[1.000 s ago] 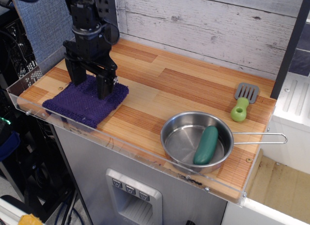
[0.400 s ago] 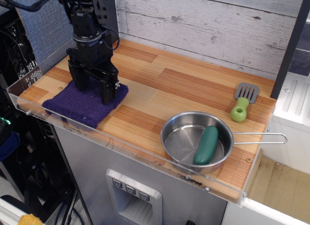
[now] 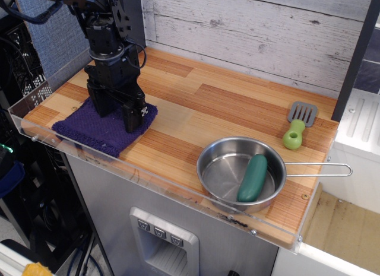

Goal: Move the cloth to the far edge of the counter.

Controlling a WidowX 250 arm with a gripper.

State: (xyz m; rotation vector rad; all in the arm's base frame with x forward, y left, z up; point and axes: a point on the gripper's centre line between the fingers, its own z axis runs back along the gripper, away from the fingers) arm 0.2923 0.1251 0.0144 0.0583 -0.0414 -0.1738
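Nearest the camera and well off to one side of the jaws, the steel pan (image 3: 240, 175) sits by the counter's front rim with a green cucumber-like piece (image 3: 253, 177) lying inside it, and a little beyond that a green-handled spatula (image 3: 297, 125) rests flat on the boards; neither touches the work in hand. At the front corner the cloth (image 3: 102, 126) lies flat against the clear rim of the counter (image 3: 219, 110), directly under the gripper (image 3: 119, 111). The jaws stand spread, one finger toward the cloth's back edge and the other planted on its side nearer the pan, tips down on or just into the fuzzy pile; whether any fabric is pinched between them I cannot tell, and nothing looks bunched or lifted. Behind the jaws a wide band of bare striped wood runs to the white plank wall (image 3: 255, 32), and that stretch is where the cloth has to end up. By my reading the task is barely begun: the approach is made, but the grasp or press, the carry toward the wall and the release are all not yet done
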